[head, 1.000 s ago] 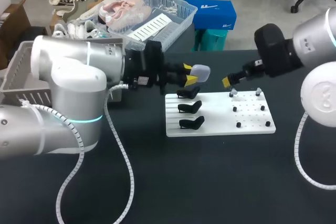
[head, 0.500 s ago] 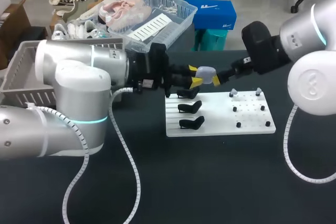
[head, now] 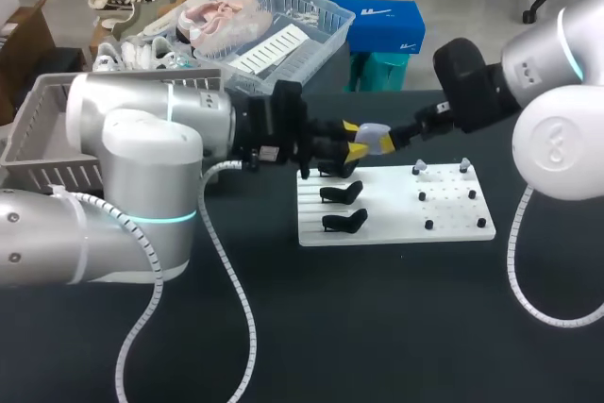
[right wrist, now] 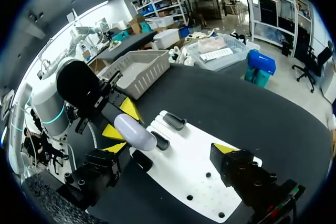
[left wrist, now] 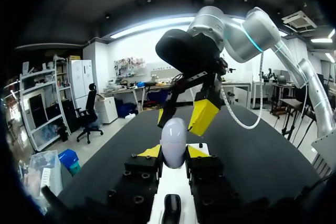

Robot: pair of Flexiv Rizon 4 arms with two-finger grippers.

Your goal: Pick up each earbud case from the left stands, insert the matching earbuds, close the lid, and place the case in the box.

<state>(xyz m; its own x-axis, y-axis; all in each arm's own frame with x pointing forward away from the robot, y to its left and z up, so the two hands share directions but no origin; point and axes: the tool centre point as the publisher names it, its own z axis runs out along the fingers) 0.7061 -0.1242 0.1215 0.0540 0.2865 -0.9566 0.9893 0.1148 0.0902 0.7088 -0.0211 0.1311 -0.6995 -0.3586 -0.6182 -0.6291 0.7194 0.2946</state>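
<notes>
Clamped between both yellow tips of the left gripper: a pale grey earbud case, held in the air above the far left corner of the white board. Spread wide open just right of the case: the right gripper, one tip close beside it. Lined up along the board's left side on the white surface: three black stands.
</notes>
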